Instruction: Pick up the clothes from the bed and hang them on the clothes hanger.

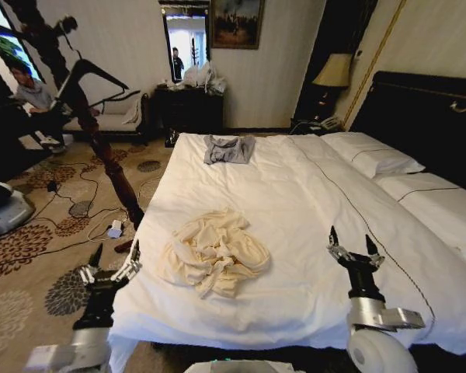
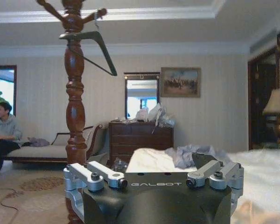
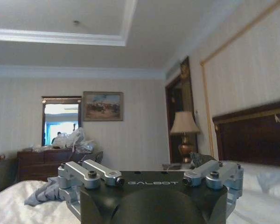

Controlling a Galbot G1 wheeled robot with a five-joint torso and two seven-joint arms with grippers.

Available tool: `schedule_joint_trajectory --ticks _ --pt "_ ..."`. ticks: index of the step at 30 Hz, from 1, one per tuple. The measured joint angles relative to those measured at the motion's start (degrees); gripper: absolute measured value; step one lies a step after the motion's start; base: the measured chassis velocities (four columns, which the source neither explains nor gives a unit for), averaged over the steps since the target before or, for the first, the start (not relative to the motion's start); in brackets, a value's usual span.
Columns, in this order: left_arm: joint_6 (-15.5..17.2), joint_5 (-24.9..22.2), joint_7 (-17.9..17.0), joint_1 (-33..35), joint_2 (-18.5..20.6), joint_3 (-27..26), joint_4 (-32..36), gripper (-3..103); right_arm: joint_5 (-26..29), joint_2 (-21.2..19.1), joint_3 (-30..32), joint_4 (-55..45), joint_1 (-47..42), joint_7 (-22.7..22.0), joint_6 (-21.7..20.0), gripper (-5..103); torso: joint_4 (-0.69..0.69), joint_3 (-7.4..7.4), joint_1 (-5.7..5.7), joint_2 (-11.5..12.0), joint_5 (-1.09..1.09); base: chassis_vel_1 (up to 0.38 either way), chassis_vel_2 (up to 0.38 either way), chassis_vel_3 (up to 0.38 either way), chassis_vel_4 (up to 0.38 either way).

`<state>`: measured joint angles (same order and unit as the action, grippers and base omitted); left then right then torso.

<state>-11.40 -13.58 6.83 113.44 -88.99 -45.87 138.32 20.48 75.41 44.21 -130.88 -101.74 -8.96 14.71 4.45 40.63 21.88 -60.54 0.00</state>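
The cream-yellow clothes (image 1: 214,252) lay bunched in a wrinkled heap on the near half of the bed (image 1: 295,194), at about six o'clock from the grey garment (image 1: 228,148) near the far edge. The heap's long axis ran across the bed, side to side, with a loose fold trailing toward the near edge at six o'clock.

The black clothes hanger (image 1: 93,74) hung on the dark wooden coat stand (image 1: 109,167) beside the bed, at ten o'clock from the heap, its shoulders tilted; in the left wrist view the clothes hanger (image 2: 91,49) sloped down away from the coat stand (image 2: 75,107).

The left gripper (image 1: 110,266) hovered at the bed's corner, at nine o'clock from the heap, fingers spread wide, holding nothing. The right gripper (image 1: 354,247) hovered over bare sheet at three o'clock, likewise spread and empty.
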Motion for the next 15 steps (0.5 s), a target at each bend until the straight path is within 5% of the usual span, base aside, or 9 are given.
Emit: schedule_joint_trajectory --ticks 15 --pt "-2.7 3.0 0.6 0.9 -0.8 0.6 -2.5 100 -4.9 0.3 -0.8 1.1 -0.2 -0.8 0.6 100 0.0 0.0 0.0 0.0 0.0 0.0 0.0 0.0 0.0"
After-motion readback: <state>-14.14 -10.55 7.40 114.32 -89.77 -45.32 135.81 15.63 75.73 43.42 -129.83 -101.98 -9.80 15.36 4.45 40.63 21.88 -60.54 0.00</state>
